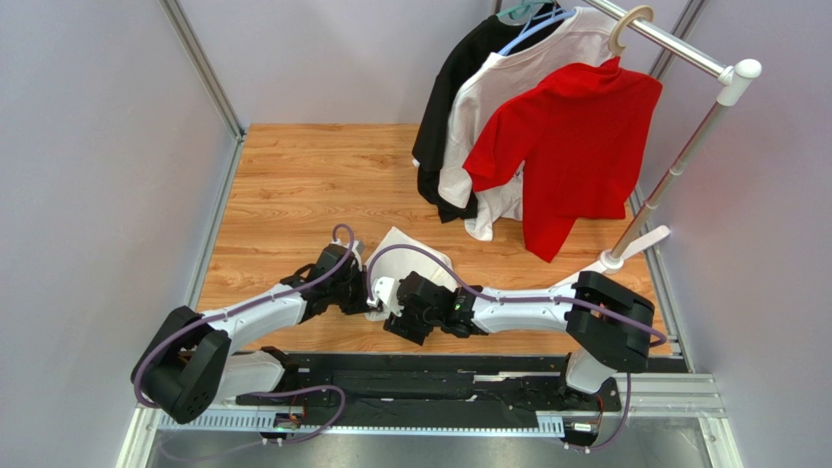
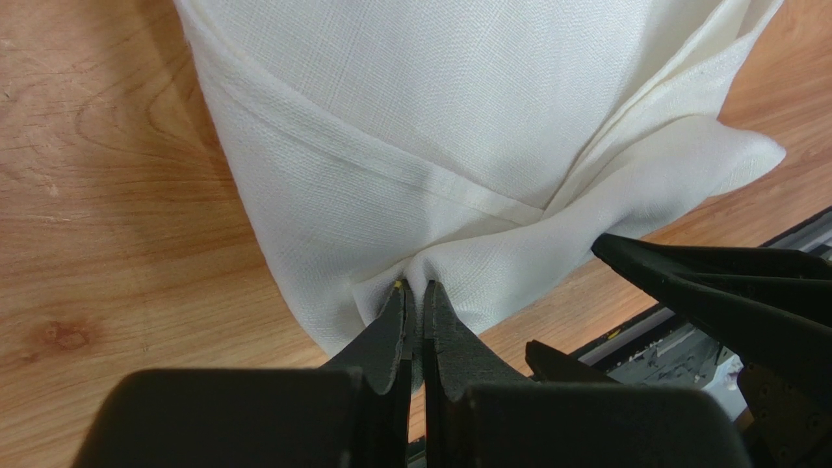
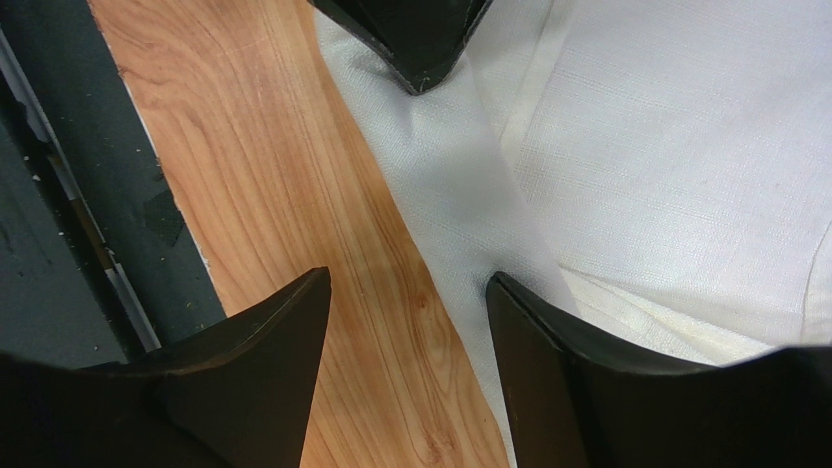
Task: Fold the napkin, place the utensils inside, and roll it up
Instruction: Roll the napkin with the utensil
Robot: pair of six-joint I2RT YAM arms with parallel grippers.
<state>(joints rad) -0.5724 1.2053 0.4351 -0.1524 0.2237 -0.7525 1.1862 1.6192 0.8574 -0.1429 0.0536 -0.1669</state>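
Note:
The white napkin (image 1: 412,253) lies folded on the wooden table, between and just beyond both grippers. In the left wrist view the napkin (image 2: 439,117) shows several layered folds. My left gripper (image 2: 417,289) is shut, pinching the napkin's near edge into a small pucker. My right gripper (image 3: 408,283) is open and straddles the napkin's (image 3: 664,166) near edge: one finger over bare wood, the other on the cloth. A left finger (image 3: 420,44) shows at the top of that view. In the top view the two grippers (image 1: 363,292) (image 1: 388,298) are close together. The spoon is out of view.
A clothes rack (image 1: 684,49) at the back right holds a black shirt (image 1: 459,88), a white shirt (image 1: 518,88) and a red shirt (image 1: 566,136). Its white base (image 1: 630,249) stands right of the napkin. The black mounting rail (image 1: 439,375) runs along the near edge.

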